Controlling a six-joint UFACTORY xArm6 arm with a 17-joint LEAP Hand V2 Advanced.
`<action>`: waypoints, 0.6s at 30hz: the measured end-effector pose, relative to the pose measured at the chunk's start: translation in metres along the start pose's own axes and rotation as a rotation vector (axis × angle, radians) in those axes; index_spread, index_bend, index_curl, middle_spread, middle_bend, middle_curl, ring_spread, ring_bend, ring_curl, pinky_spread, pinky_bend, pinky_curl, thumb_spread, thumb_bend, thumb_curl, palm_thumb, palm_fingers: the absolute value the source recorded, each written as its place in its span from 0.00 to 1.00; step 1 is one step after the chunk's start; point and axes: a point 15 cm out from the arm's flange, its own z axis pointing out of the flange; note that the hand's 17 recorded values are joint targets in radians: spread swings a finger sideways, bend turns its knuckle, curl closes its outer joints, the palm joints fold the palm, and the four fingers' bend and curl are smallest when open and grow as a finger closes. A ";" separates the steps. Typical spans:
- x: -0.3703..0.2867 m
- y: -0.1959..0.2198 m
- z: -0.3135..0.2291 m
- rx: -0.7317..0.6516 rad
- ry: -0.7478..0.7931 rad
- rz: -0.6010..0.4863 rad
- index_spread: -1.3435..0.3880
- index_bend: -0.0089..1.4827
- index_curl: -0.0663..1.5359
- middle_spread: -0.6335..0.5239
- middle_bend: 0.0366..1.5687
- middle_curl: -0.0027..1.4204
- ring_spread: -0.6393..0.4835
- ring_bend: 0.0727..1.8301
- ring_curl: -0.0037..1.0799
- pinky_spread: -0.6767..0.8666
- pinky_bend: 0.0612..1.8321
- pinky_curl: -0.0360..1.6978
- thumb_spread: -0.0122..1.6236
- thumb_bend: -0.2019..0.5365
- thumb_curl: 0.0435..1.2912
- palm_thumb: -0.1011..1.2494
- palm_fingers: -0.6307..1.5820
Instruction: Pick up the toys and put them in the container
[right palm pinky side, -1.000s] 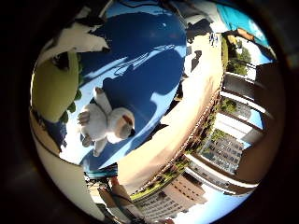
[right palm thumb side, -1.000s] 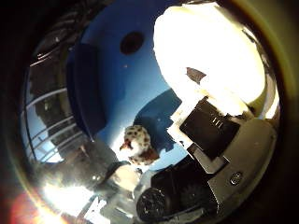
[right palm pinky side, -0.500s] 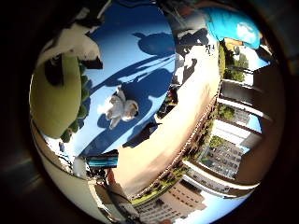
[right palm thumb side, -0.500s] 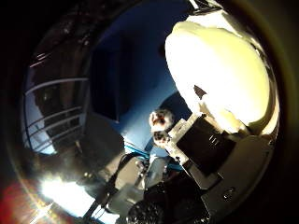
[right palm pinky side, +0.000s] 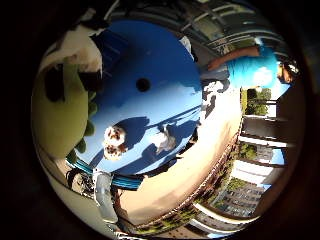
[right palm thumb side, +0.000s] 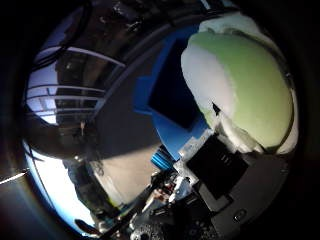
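The hand (right palm thumb side: 220, 185), fingers curled around a green plush toy (right palm thumb side: 245, 90), is beside the blue container (right palm thumb side: 172, 97) on the table (right palm pinky side: 160, 65).

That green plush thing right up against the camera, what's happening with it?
The robot's hand is holding a green plush toy close to its palm, lifted above a round blue table. Two more toys, a spotted one and a white one, lie on the table. A blue container sits nearby.
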 end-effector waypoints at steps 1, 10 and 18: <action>-0.011 -0.004 0.003 0.000 -0.002 -0.012 0.24 0.70 0.46 0.26 0.77 0.92 0.44 0.86 0.82 0.51 0.98 0.39 0.61 0.26 0.74 0.80 0.61; -0.068 -0.041 0.038 0.002 -0.010 -0.062 0.24 0.65 0.60 0.27 0.80 0.91 0.45 0.88 0.81 0.51 0.98 0.43 0.61 0.24 0.76 0.77 0.59; -0.076 -0.086 0.087 0.034 -0.007 -0.046 0.23 0.59 0.72 0.28 0.82 0.90 0.45 0.91 0.80 0.51 0.97 0.46 0.64 0.24 0.71 0.74 0.54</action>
